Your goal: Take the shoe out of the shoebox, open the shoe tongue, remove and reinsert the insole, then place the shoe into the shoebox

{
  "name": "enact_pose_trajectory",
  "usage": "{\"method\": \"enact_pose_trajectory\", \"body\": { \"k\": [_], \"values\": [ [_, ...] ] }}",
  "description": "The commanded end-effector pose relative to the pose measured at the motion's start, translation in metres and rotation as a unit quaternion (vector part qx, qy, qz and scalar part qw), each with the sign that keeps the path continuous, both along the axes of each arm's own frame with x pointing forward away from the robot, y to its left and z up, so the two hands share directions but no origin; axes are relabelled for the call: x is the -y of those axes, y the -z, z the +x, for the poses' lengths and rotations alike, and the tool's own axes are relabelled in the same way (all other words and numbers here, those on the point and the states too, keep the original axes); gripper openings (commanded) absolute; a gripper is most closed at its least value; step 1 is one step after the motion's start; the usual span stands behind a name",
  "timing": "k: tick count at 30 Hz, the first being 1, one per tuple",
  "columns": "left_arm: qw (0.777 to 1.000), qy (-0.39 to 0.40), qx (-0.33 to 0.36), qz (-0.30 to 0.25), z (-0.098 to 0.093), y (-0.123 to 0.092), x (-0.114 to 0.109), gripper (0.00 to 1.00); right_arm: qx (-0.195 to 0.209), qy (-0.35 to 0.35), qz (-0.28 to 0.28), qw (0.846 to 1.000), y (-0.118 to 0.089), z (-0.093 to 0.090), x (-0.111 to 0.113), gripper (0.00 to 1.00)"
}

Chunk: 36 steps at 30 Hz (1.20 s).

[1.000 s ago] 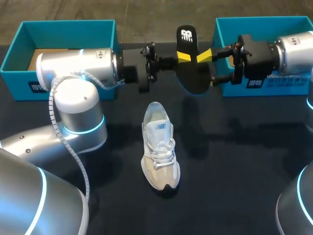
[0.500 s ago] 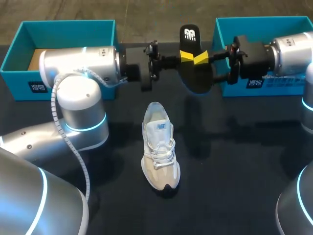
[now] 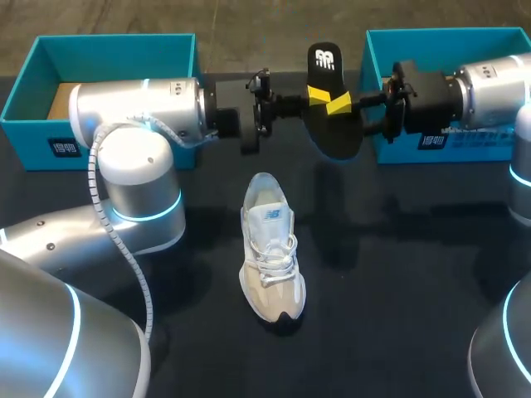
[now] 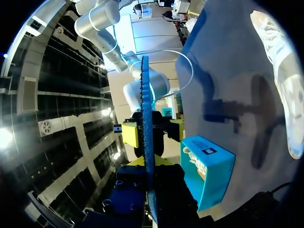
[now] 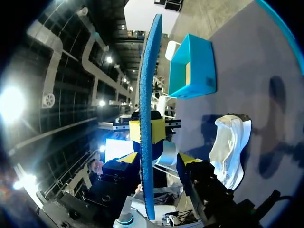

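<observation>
The black insole (image 3: 336, 133) hangs in the air at the back middle of the table, blue underside edge-on (image 4: 145, 118) (image 5: 148, 118) in both wrist views. My left gripper (image 3: 316, 97) (image 4: 148, 162) is shut on it from the left. Opposite it, my right gripper (image 3: 339, 104) (image 5: 154, 161) stands open, its yellow fingers (image 4: 130, 135) straddling the insole with gaps showing. The pale grey-and-white shoe (image 3: 270, 249) (image 4: 280, 71) (image 5: 230, 142) rests on its sole on the black table, below the insole, toe toward the front.
Two teal shoeboxes stand open along the back edge, one at the left (image 3: 108, 41) (image 5: 192, 61) behind my left arm, one at the right (image 3: 440, 37) (image 4: 207, 167) behind my right gripper. Black tabletop (image 3: 398, 274) surrounds the shoe.
My right gripper's fingers have narrowed around the insole. The insole, held by the left gripper, has shifted slightly right and toward the back.
</observation>
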<state>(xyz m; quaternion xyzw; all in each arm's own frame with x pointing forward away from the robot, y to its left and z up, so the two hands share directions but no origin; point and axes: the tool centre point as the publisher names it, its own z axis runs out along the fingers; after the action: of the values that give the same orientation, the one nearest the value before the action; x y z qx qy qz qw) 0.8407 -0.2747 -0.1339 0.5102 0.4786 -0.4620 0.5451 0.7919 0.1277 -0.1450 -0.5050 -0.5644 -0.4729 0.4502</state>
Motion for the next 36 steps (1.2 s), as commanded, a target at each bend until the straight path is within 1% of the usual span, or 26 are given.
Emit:
{"method": "enact_pose_trajectory", "body": {
  "k": [1,9,13,16,19,21,22,23,29,30,31,36],
  "values": [
    [1.000,0.002,0.000,-0.002,-0.0027,-0.0006,-0.0010,0.00,0.000,0.003,-0.001,1.000,0.0017,-0.0010,0.0014,0.49],
    [1.000,0.003,-0.004,0.001,-0.0049,0.0040,-0.0038,0.00,-0.001,0.001,-0.003,1.000,0.0024,0.0012,0.0035,0.46],
    [1.000,0.000,-0.006,0.002,-0.0045,0.0056,-0.0042,0.00,0.000,-0.002,-0.003,1.000,0.0024,0.0019,0.0032,0.40],
    [1.000,-0.001,-0.006,0.002,-0.0043,0.0060,-0.0034,0.00,0.000,-0.002,-0.002,1.000,0.0022,0.0020,0.0033,0.34],
    [1.000,-0.001,-0.006,0.002,-0.0043,0.0054,-0.0018,0.00,0.000,-0.003,-0.002,1.000,0.0022,0.0020,0.0034,0.24],
    [1.000,0.000,-0.006,0.001,-0.0046,0.0052,-0.0010,0.00,0.000,-0.003,-0.001,1.000,0.0023,0.0019,0.0035,0.15],
    [1.000,0.000,-0.006,0.001,-0.0046,0.0052,-0.0008,0.00,0.001,-0.003,-0.001,1.000,0.0022,0.0018,0.0036,0.04],
    [1.000,-0.001,-0.006,0.001,-0.0044,0.0054,-0.0004,0.00,0.001,-0.002,-0.001,1.000,0.0021,0.0017,0.0037,0.00],
    [1.000,-0.004,-0.008,0.002,-0.0034,0.0057,0.0001,0.00,0.010,-0.002,-0.001,1.000,0.0000,0.0007,0.0051,0.00],
    [1.000,-0.007,-0.010,0.002,-0.0028,0.0059,0.0001,0.43,0.012,-0.002,-0.001,1.000,-0.0007,0.0007,0.0053,0.00],
    [1.000,-0.009,-0.014,0.000,-0.0022,0.0056,0.0000,1.00,0.012,-0.002,-0.001,1.000,-0.0010,0.0007,0.0054,0.00],
    [0.999,0.006,-0.033,0.012,-0.0031,0.0026,-0.0079,1.00,0.022,0.002,-0.004,1.000,-0.0006,0.0005,0.0071,0.00]
  ]
}}
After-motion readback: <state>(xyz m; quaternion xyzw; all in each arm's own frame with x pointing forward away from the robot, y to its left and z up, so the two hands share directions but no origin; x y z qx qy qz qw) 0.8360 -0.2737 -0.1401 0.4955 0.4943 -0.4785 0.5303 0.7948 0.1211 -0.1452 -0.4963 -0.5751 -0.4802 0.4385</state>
